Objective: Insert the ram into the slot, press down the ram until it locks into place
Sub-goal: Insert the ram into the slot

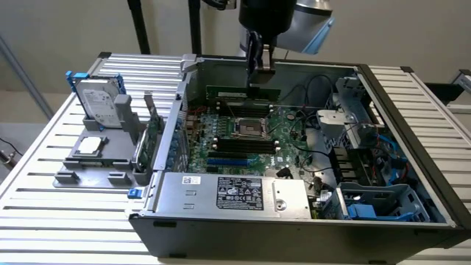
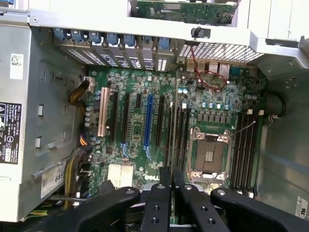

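Above the open computer case on the slatted worktop, I have the hand pinched narrow on the ram. It grips the upper edge, so the green stick hangs level, clear of the motherboard and touching nothing. From the wrist view the fingers sit nearly together, roughly in line with the bank of black memory slots that runs beside the bare CPU socket. Those slots look empty to me, so I judge the insertion not yet begun. My worry is alignment. The slots lie close and parallel, and a small sideways offset would land the ram on the wall between two of them, or in the wrong one. If it goes down tilted, one end would seat first and the end clips would not catch. Such a thin pinch could also let the stick pivot under pressing force, and a slip toward the socket would endanger its exposed contacts.
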Robot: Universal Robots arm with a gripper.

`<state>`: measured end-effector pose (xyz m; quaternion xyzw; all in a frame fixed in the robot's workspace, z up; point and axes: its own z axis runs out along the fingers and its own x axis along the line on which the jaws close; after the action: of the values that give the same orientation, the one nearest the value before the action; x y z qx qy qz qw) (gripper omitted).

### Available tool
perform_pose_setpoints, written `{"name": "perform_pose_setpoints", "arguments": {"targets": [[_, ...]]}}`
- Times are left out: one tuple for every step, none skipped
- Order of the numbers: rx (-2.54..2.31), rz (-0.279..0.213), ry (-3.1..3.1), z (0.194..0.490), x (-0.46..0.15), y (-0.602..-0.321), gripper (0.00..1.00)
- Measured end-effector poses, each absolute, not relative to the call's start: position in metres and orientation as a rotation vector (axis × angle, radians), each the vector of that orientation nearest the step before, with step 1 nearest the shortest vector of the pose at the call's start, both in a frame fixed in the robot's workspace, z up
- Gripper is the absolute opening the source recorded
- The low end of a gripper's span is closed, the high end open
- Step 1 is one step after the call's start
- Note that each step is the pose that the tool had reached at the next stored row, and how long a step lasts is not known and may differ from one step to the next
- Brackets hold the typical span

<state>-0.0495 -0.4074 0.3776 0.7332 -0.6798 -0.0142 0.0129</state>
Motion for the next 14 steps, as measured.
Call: {"name": "perform_pose_setpoints", "arguments": {"targets": [[2.287, -0.042, -2.114, 0.376, -0.048, -0.407, 0.13], [2.288, -0.041, -2.111, 0.374, -0.045, -0.407, 0.13], [2.288, -0.040, -2.110, 0.372, -0.040, -0.406, 0.13], [2.288, -0.039, -2.109, 0.370, -0.036, -0.406, 0.13], [2.288, -0.039, -2.109, 0.368, -0.031, -0.405, 0.13], [2.288, -0.039, -2.109, 0.367, -0.027, -0.404, 0.13], [2.288, -0.039, -2.109, 0.365, -0.023, -0.402, 0.13], [2.288, -0.039, -2.109, 0.363, -0.022, -0.400, 0.13], [2.288, -0.039, -2.109, 0.361, -0.022, -0.397, 0.13], [2.288, -0.039, -2.109, 0.359, -0.022, -0.395, 0.13], [2.287, -0.039, -2.110, 0.357, -0.022, -0.393, 0.13], [2.285, -0.039, -2.112, 0.356, -0.022, -0.390, 0.13], [2.284, -0.039, -2.113, 0.354, -0.022, -0.388, 0.13], [2.282, -0.039, -2.116, 0.352, -0.022, -0.386, 0.13]]}}
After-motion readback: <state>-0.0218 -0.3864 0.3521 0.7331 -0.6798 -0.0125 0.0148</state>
